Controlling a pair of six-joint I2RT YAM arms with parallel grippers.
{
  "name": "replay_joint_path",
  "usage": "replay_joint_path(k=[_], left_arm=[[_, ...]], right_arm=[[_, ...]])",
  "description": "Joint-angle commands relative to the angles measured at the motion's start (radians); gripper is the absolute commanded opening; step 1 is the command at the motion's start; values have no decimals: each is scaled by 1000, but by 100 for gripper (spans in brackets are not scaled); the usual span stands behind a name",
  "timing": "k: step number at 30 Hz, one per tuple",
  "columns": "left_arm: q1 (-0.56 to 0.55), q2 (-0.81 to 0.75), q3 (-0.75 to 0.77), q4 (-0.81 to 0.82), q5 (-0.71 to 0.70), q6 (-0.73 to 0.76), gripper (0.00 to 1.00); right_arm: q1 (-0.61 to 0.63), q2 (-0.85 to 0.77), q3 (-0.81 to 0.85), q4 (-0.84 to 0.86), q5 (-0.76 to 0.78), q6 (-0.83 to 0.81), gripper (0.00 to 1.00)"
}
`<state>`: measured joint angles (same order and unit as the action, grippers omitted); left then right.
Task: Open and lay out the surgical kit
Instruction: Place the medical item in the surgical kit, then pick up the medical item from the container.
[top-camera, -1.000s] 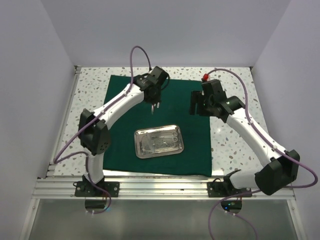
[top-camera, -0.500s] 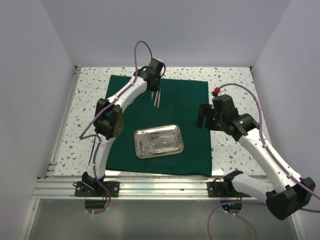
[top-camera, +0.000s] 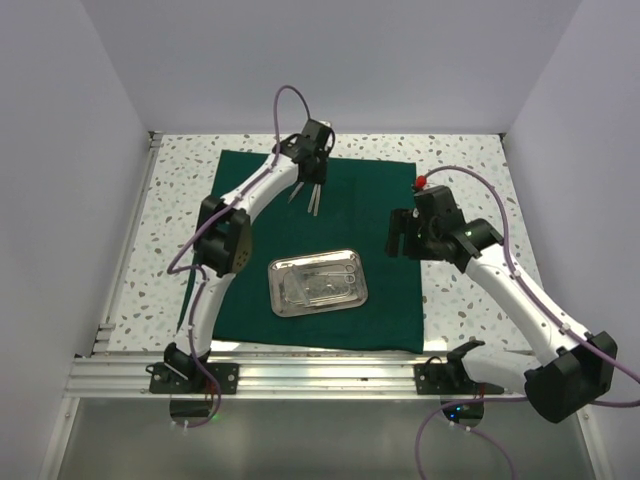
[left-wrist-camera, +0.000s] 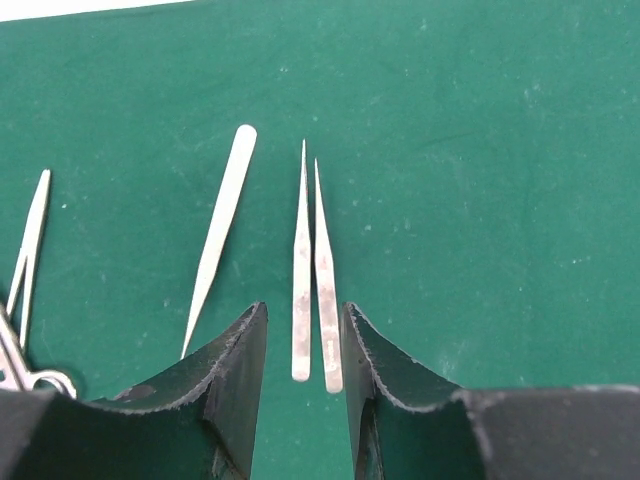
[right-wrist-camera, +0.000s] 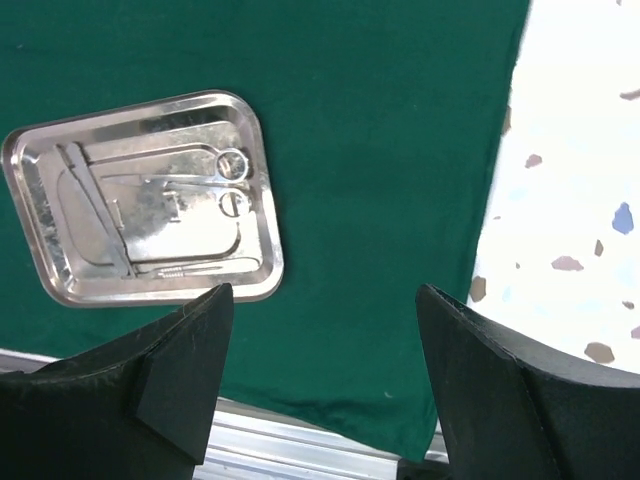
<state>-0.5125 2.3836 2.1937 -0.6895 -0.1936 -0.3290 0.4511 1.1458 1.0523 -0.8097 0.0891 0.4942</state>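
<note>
Steel tweezers (left-wrist-camera: 301, 280) now lie on the cloth (left-wrist-camera: 480, 200) inside the left pincer's (left-wrist-camera: 303, 312) narrow gap; right pincer (right-wrist-camera: 322, 295) stays wide.

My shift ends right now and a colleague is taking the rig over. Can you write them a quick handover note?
Left gripper: open, low over the far part of the green cloth, fingers either side of the pointed tweezers lying there.
Right gripper: open, empty, above the cloth's right side.
Done: cloth spread flat; a flat slim instrument and a partly seen third piece lie beside the tweezers.
Left: the tray, near the cloth's middle, holds scissors and a few more pieces to lay out.
</note>
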Motion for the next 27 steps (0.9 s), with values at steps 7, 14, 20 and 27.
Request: replay_joint_path(k=[7,14,20,27], left_arm=[[0,-426,-311,-27,-43,-39,38],[-35,-693,-800,5,34,-207,34],[-182,-666,-973,22,36,-318,34],[-201,-540,-951,-51,-50,-369,35]], right_arm=[[56,126,126,135,-252,-137,78],[199,270,172,154,-184,-117,77],[201,296,161,162,-187,-104,77],[201,259,134,113,-149,-143,77]])
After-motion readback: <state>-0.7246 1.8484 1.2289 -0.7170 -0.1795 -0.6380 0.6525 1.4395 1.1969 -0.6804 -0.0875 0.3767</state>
